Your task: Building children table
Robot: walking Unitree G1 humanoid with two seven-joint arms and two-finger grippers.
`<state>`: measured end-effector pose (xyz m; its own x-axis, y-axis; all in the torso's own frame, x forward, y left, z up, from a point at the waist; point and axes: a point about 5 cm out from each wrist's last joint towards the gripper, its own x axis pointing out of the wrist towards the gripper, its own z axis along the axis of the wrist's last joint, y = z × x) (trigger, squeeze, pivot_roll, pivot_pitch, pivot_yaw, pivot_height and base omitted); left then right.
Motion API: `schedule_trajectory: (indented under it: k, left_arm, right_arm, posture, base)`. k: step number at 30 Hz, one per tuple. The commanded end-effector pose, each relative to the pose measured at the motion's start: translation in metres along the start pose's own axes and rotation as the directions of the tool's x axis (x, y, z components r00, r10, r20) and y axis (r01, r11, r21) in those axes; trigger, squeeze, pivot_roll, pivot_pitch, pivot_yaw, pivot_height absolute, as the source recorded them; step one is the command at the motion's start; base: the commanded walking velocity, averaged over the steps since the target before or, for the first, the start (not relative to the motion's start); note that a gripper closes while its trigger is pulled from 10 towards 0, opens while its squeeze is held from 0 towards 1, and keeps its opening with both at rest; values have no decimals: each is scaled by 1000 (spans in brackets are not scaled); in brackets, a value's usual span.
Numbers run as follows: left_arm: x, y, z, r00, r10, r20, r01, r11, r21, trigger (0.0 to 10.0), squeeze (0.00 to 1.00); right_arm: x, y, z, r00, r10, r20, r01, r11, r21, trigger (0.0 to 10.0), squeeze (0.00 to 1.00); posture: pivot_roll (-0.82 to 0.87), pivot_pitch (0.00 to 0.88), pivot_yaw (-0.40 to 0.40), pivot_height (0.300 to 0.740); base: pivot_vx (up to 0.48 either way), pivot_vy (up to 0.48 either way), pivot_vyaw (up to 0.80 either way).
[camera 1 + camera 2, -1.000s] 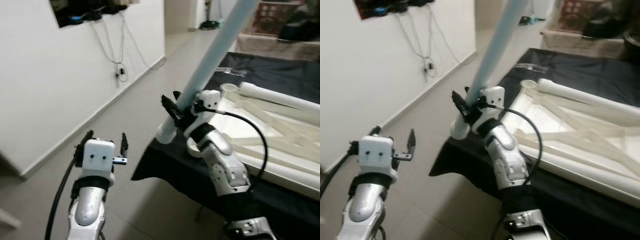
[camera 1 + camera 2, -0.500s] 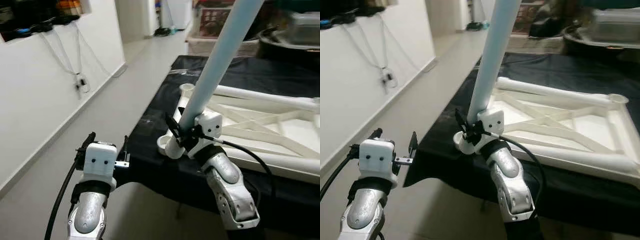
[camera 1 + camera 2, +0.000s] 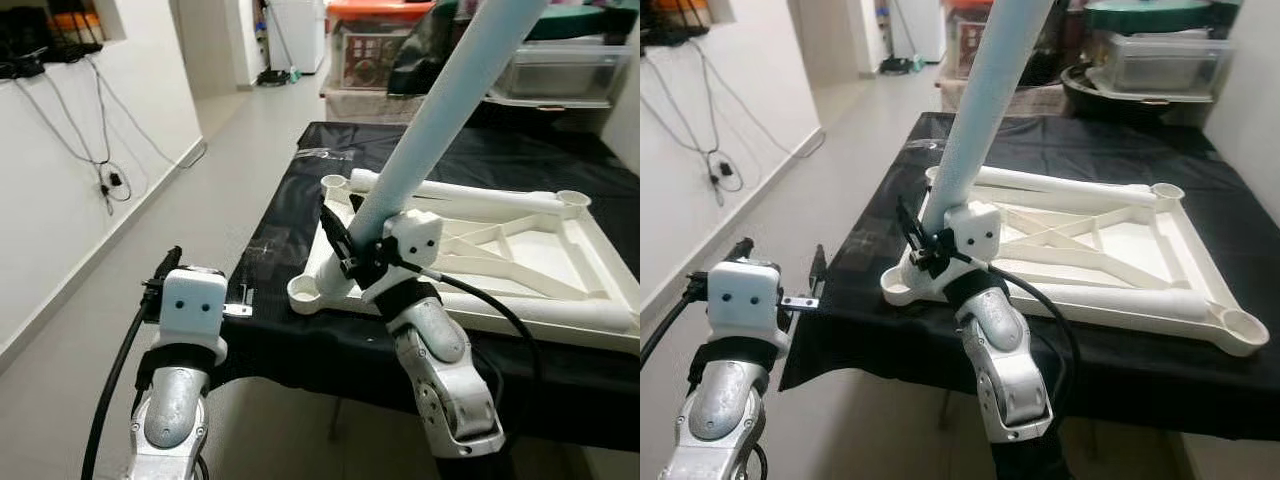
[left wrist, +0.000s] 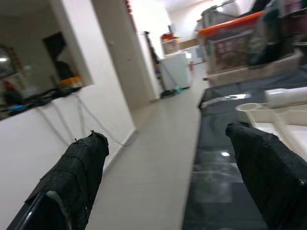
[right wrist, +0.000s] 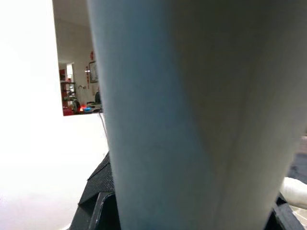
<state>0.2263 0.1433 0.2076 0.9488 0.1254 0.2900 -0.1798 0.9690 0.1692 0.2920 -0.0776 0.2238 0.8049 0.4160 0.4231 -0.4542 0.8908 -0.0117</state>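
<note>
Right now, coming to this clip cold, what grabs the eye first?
The long pale blue table leg dominates: the right end effector grips it near its lower end, and it slants up out of the picture. Just behind it, the white table frame lies flat on a black-covered table, with round corner sockets showing. The left end effector hovers open and empty off the table's near left corner, above the floor.
</note>
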Motion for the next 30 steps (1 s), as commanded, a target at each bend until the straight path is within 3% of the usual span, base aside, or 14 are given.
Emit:
schedule_trajectory:
  k: [1,8,30]
  left_arm:
    - [0,3,5,1000,18,18,-18,1000,18,10000,0]
    - [-2,0,4,1000,1,23,-1,999,35,10000,0]
    - [-4,-3,1,1000,-12,18,12,1000,27,10000,0]
  right_arm:
    - [5,-2,3,1000,-11,13,12,1000,-5,10000,0]
    - [5,-7,1,999,-35,4,35,999,-7,10000,0]
    - [4,-1,-4,1000,-15,-22,15,1000,13,10000,0]
  posture:
    - [1,0,13,740]
    - [-2,0,11,740]
    - [1,0,7,740]
  base:
    - [0,0,0]
    - [0,0,0]
    - [244,0,0]
